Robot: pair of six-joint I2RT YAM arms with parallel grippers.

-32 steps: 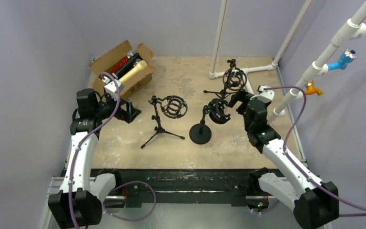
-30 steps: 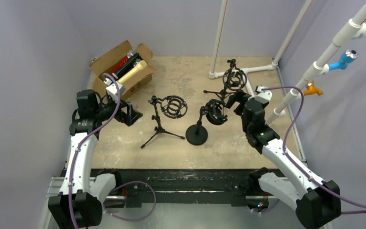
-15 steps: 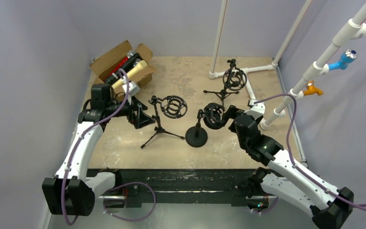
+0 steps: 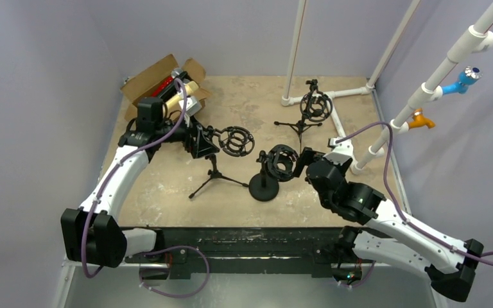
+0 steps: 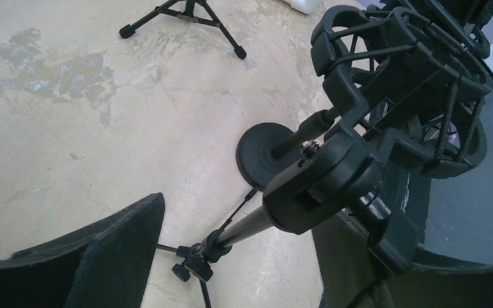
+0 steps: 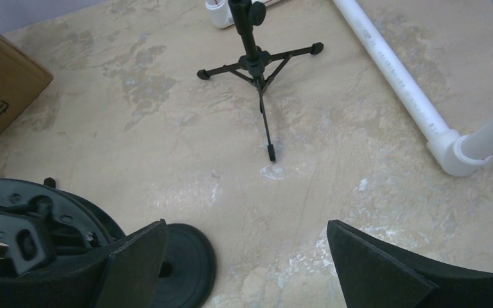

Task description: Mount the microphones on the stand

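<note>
Spread wide on the left claw, straddling the tripod stand's swivel joint. Gaping too on the right claw, just beside the round-base stand's ring mount. As for the microphones: piled in the cardboard box, far-left on the surface.

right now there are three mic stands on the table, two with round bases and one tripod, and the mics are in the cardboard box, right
No. Only one is a round-base stand; the other two are tripods, the middle tripod stand and the rear tripod stand, as the top external view shows. The microphones are in the cardboard box.
</note>
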